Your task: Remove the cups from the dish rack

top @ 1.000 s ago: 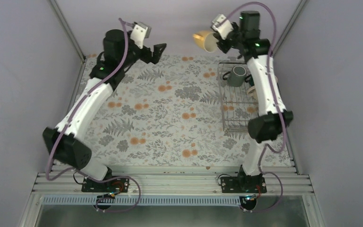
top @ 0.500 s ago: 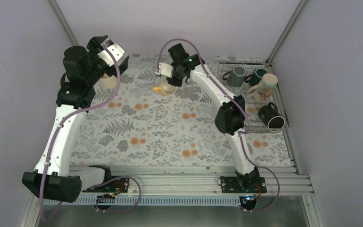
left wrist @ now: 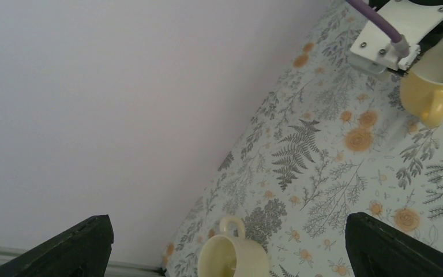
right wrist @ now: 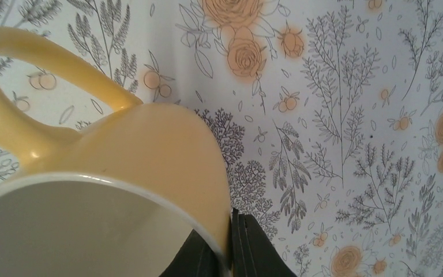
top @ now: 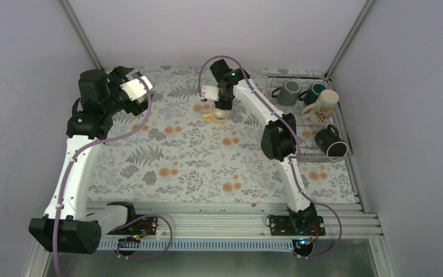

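Note:
My right gripper (top: 219, 107) (right wrist: 229, 245) is shut on the rim of the yellow cup (top: 220, 115) (right wrist: 127, 156), one finger inside and one outside. It holds the cup low over the floral cloth at the middle back; whether the cup touches the cloth I cannot tell. The left wrist view also catches this yellow cup (left wrist: 432, 86). My left gripper (top: 138, 99) (left wrist: 231, 254) is open at the far left, above a cream cup (left wrist: 233, 254) standing upright on the cloth. The dish rack (top: 307, 135) at the right holds a grey cup (top: 290, 92), a teal cup (top: 314, 92), a pale cup (top: 324, 107) and a black cup (top: 330, 142).
Pale walls close the table on the left, back and right, and the cream cup stands close to the back-left wall (left wrist: 121, 115). The right arm's elbow (top: 278, 141) hangs over the rack's left edge. Floral cloth (top: 196, 161) covers the table.
The right gripper has carried the yellow cup from high near the rack to low over the middle back. The left arm has swung to the far left, its open gripper over the cream cup.

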Available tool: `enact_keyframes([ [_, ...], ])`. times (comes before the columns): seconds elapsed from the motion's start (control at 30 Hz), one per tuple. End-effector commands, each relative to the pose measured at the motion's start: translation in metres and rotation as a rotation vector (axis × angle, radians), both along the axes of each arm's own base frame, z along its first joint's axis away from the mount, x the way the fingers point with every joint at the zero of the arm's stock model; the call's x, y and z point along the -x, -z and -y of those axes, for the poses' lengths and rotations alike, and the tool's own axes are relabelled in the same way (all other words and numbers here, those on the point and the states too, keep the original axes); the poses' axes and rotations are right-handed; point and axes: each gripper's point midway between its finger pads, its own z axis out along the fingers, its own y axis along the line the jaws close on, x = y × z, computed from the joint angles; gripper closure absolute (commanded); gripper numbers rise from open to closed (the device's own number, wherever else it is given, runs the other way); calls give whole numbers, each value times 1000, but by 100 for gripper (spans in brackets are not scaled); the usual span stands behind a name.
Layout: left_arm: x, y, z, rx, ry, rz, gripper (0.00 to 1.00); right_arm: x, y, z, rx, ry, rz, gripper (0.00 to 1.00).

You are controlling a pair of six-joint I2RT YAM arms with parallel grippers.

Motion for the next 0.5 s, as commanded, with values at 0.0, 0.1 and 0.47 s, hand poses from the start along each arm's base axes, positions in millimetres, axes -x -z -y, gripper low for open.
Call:
enact_keyframes([
  [0.0, 13, 4, 5, -15, 54, -12, 0, -12, -13, 2, 8, -8, 62, 97],
  [0.1, 16, 9, 6, -16, 60, -22, 0, -16, -7, 2, 19, -1, 71, 97],
  [0.47, 19, 19, 13, 34, 88, -60, 0, -55, -24, 4, -18, 101, 245, 68],
])
